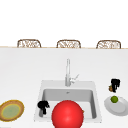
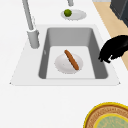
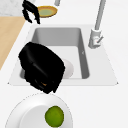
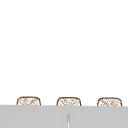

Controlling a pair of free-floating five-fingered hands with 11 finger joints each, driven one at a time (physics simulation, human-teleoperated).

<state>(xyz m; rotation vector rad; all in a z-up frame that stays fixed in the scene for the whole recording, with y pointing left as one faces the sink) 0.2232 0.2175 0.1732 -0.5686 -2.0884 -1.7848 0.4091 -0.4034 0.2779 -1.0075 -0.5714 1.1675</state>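
My left hand (image 1: 43, 105) hovers over the left front corner of the sink (image 1: 67, 84), fingers hanging down relaxed and holding nothing. In the side views that hand (image 2: 115, 47) (image 3: 31, 11) floats above the sink's front rim. My right hand (image 1: 115, 83) is over the counter to the right of the sink, just behind a white plate (image 1: 121, 108) with a lime (image 1: 114, 99) on it. Its fingers are curled round a small orange-brown thing (image 1: 110, 88), which peeks out under the hand (image 3: 41, 65) in the right side view.
Inside the basin lies a white plate (image 2: 61, 67) with a brown sausage (image 2: 71, 60) on it. A tall faucet (image 1: 67, 72) stands behind the sink. A yellow-rimmed plate (image 1: 11, 110) sits on the counter at the left. A big red ball (image 1: 67, 115) covers the sink's front. Wicker chairs (image 1: 68, 43) line the far edge.
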